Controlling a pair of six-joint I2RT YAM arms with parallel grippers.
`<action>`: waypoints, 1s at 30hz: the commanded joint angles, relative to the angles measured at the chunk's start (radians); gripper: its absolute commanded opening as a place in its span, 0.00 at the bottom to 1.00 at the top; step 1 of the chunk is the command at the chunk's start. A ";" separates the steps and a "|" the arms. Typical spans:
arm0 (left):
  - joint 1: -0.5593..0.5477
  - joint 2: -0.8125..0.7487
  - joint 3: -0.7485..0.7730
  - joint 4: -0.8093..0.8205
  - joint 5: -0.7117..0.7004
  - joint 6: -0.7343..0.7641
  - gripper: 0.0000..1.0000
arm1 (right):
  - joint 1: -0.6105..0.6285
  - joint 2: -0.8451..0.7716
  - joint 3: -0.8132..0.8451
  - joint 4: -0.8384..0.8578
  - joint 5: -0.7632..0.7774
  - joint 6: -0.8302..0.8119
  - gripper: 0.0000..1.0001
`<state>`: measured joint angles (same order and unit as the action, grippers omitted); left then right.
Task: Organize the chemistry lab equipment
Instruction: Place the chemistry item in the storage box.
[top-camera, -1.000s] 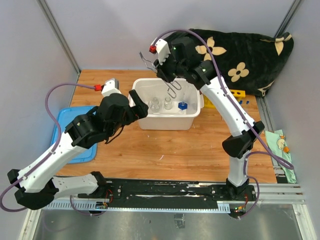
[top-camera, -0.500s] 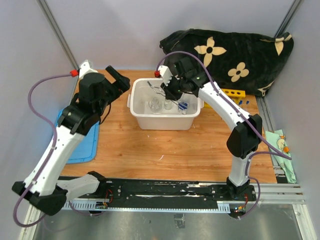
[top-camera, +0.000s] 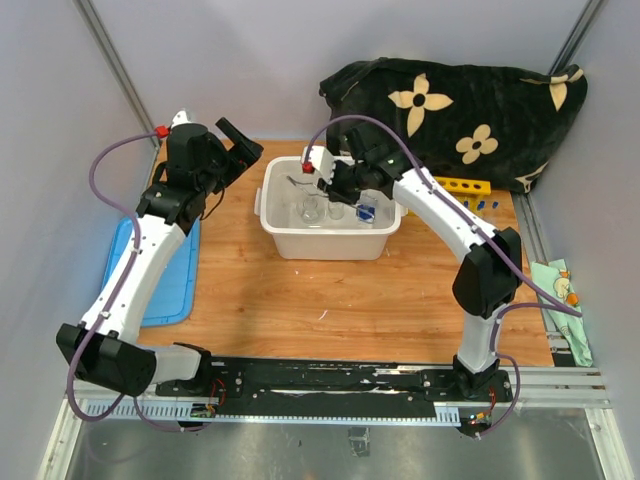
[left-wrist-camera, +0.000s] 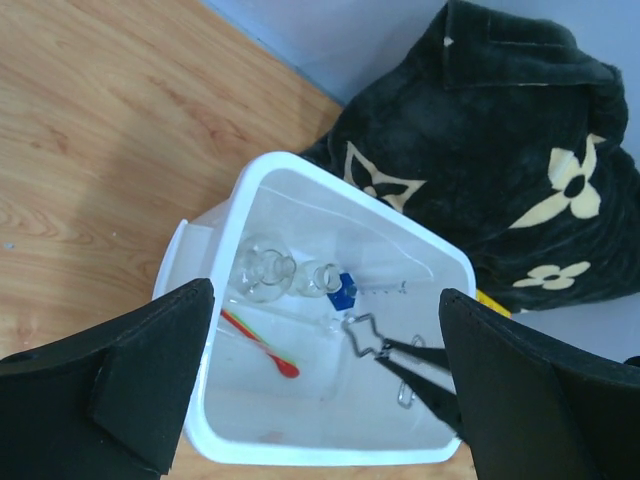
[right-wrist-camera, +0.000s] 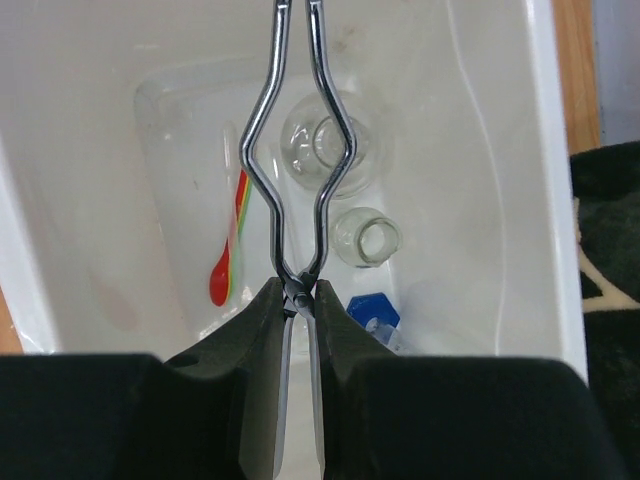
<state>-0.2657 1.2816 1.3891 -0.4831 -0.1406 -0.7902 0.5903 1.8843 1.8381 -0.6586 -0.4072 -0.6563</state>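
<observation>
On the honey-brown, grained wooden table (top-camera: 330, 300) the plastic tub (top-camera: 330, 243) at twelve o'clock is plain white. The cloth (top-camera: 480, 100) at two o'clock is black, strewn with cream four-petalled flowers (each with a darker centre), the holed tube rack (top-camera: 465, 186) just below it is bright yellow, and the lid (top-camera: 175, 290) at nine o'clock is sky blue. Inside the tub the metal tongs (right-wrist-camera: 296, 283) are silver, the stick (right-wrist-camera: 225, 280) has a red tip on a yellow-green shaft, the glass beakers (right-wrist-camera: 322, 150) are colourless, one tube cap (right-wrist-camera: 372, 310) is deep blue, and the left arm (top-camera: 140, 270) and right arm (top-camera: 440, 215) are white with black joints.
</observation>
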 joint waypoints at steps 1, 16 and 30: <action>0.051 0.016 -0.014 0.078 0.082 -0.032 0.99 | 0.049 -0.002 -0.056 -0.003 0.038 -0.128 0.00; 0.097 0.039 -0.041 0.111 0.166 -0.061 0.99 | 0.109 0.044 -0.169 0.031 0.136 -0.198 0.01; 0.107 0.002 -0.073 0.089 0.182 -0.042 0.99 | 0.081 0.186 -0.091 0.043 0.100 -0.159 0.01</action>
<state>-0.1711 1.3159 1.3163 -0.4000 0.0261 -0.8459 0.6842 2.0335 1.7111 -0.6231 -0.3164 -0.8288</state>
